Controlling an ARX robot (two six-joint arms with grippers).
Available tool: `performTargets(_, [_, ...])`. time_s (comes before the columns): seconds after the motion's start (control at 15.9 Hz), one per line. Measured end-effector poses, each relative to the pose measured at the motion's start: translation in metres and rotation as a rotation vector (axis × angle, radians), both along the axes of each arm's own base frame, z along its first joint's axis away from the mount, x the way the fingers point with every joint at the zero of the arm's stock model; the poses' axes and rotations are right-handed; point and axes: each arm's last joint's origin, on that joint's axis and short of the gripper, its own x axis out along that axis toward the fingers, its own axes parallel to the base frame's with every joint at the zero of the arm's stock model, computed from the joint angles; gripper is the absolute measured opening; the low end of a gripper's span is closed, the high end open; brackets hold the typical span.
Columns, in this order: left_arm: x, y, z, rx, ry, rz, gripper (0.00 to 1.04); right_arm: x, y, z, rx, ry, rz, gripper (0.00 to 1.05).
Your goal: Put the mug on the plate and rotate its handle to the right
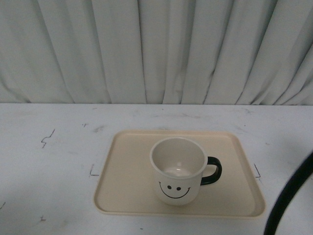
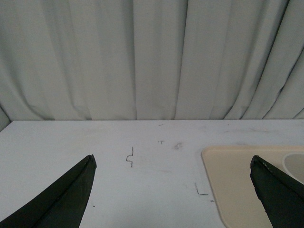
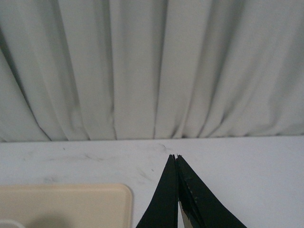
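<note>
The white mug with a black smiley face stands upright on the beige plate, near its middle. Its black handle points right. A sliver of the mug's rim shows in the left wrist view on the plate. My left gripper is open and empty above the table, left of the plate. My right gripper is shut on nothing, above the table right of the plate's far corner. Neither gripper shows in the front view.
The white table carries small black marks. A pleated white curtain hangs behind the table's far edge. A black cable arcs across the front right corner.
</note>
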Motion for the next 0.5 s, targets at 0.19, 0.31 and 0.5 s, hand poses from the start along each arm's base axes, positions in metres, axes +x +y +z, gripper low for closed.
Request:
performTargets(0.19, [0.0,0.0,0.0,0.0,0.0,0.0,0.98,-0.021,-0.011,0.0,0.009,-0.032,0.004,0.02])
performTargets(0.31, [0.0,0.0,0.0,0.0,0.0,0.0,0.98,-0.032,-0.016,-0.003,0.009,-0.032,0.013,0.02])
performTargets(0.5, [0.0,0.0,0.0,0.0,0.0,0.0,0.98,-0.055,-0.026,-0.012,0.008,-0.018,0.003,0.02])
